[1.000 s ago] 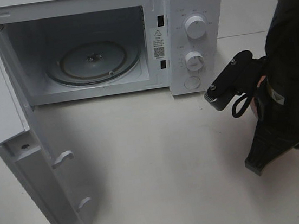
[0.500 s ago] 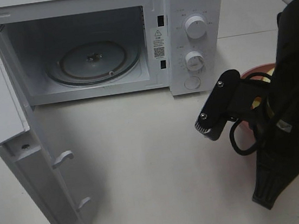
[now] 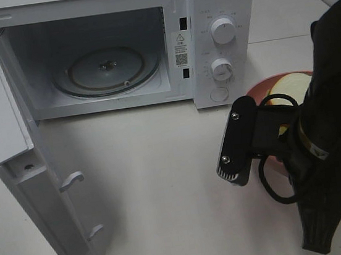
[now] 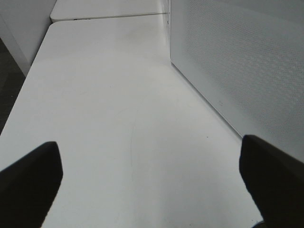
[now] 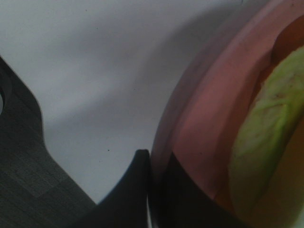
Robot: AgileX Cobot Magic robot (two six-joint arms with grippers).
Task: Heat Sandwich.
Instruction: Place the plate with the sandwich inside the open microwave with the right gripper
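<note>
The sandwich [image 3: 291,88] lies on a round pink plate [image 3: 258,87] at the right, just in front of the microwave's control panel; my right arm [image 3: 332,126] covers most of both. In the right wrist view the sandwich [image 5: 261,137] shows pale green filling, and my right gripper [image 5: 154,164] is shut on the pink plate's rim [image 5: 199,118]. The microwave [image 3: 218,9] stands at the back with its door [image 3: 10,141] swung wide open to the left and its glass turntable [image 3: 106,69] bare. My left gripper [image 4: 152,175] is open above bare table and does not show in the high view.
The white table [image 3: 163,166] stretches in front of the microwave. In the left wrist view a white perforated wall of the microwave [image 4: 237,61] stands close beside the left gripper, with the table's edge [image 4: 28,76] on the other side.
My right arm has swung down and to the left in the high view. More of the pink plate and the sandwich now shows behind it. The left gripper stays open.
</note>
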